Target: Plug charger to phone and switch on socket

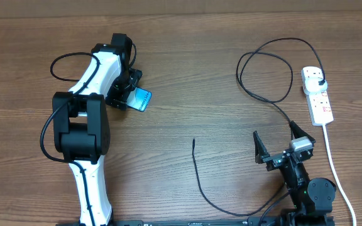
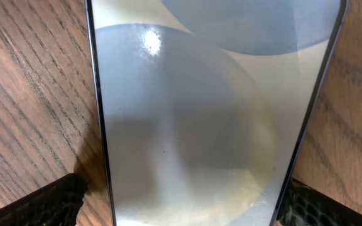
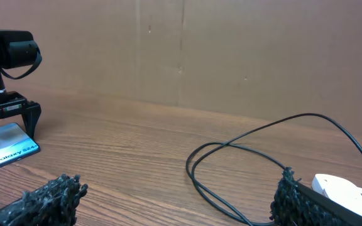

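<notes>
Item: phone (image 1: 142,100), lying flat, screen up, left of table (image 1: 187,75) centre. Its long axis runs roughly across the table with a slight tilt. The lettered short end faces the middle, and the other end is hidden under the arm. Left gripper (image 1: 126,90): poised low over the phone, jaws spread wide, a finger (image 2: 49,201) outside each long edge, nothing clamped. Right gripper (image 1: 274,133): jaws wide, empty, near the socket (image 1: 319,100). Charger (image 1: 200,182): plug head (image 1: 320,81) seated in the socket's far end. The cable loops, then trails to a free tip (image 1: 193,142) near table centre that points to the far edge, well apart from the phone. Step, as judged: opening approach, phone about to be steadied, nothing plugged. Next move calls for closing on the phone's long edges, then the right gripper fetching the tip and lining it up with the phone's port end. Which end holds the port cannot be told.
</notes>
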